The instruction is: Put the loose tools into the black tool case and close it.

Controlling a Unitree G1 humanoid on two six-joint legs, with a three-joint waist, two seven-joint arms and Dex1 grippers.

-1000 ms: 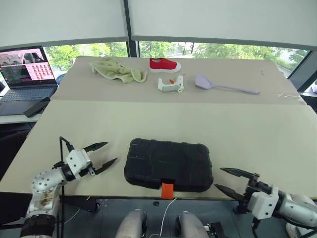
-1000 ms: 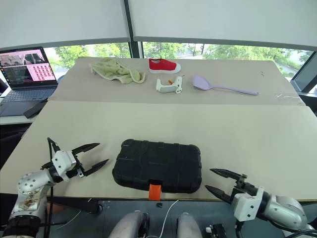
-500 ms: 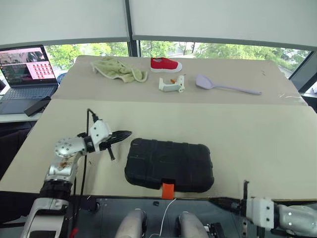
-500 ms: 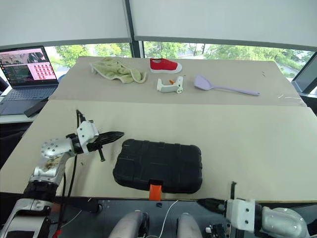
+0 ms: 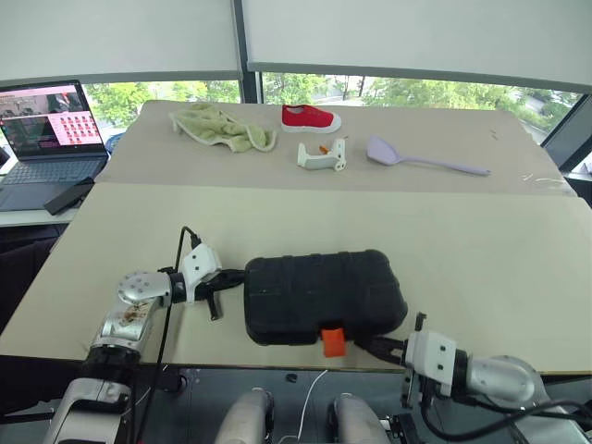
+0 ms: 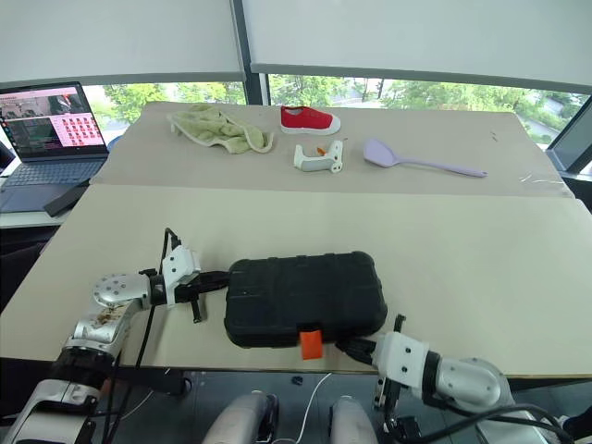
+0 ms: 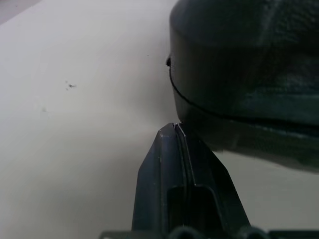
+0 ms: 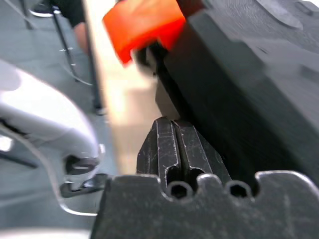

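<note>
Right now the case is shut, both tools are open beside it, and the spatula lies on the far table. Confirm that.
Not quite: both tools are shut, not open. The left tool and right tool each have their fingers pressed together in the wrist views. The case is shut, and the spatula lies on the far table.
</note>
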